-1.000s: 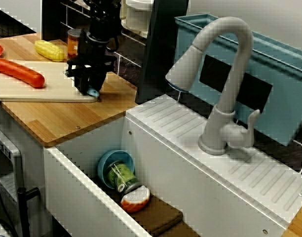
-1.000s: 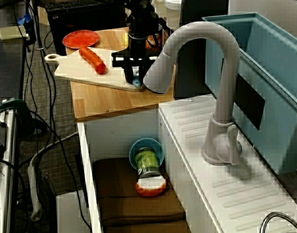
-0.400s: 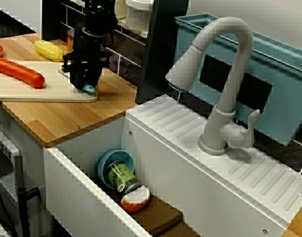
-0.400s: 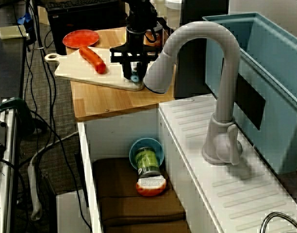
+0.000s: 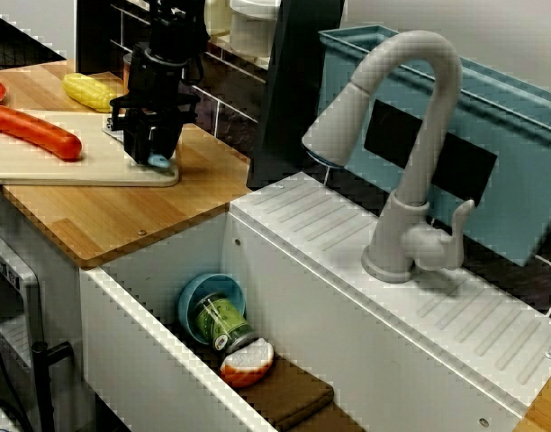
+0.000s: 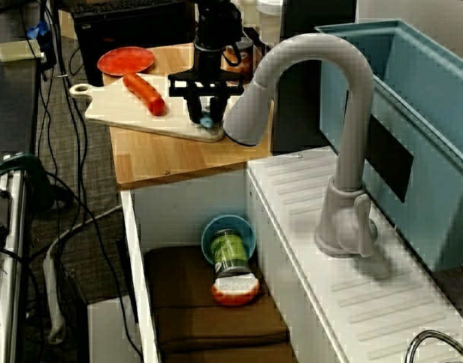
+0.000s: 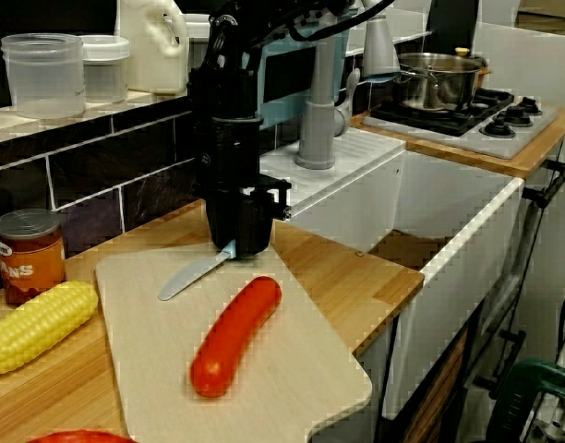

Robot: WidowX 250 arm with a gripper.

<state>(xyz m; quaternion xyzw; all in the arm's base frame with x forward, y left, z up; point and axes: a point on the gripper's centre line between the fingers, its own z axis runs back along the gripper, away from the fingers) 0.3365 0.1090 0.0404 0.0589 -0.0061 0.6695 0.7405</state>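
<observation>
- One arm. Its fingers are closed tight on the handle end of a knife, w/ a small gap showing where the handle sits.
- Knife is at the back corner of the cutting board. In the view along the tabletop the blade runs out from the fingers toward 8 o'clock. Tip looks to rest on the board, handle end raised.
- Knife looks like a small table knife w/ flat silver blade, rounded tip and pale-blue handle mostly buried in the grip.
- Step, as I judge it: knife gripped and held low over the board, not cutting. Blade is apart from the sausage at 5 o'clock.
- Any move from here calls for a firm pinch, a steady wrist so the blade can't twist, and clearance from the sausage.
- Corn lies at 9 o'clock on the tabletop, can just behind it.
</observation>
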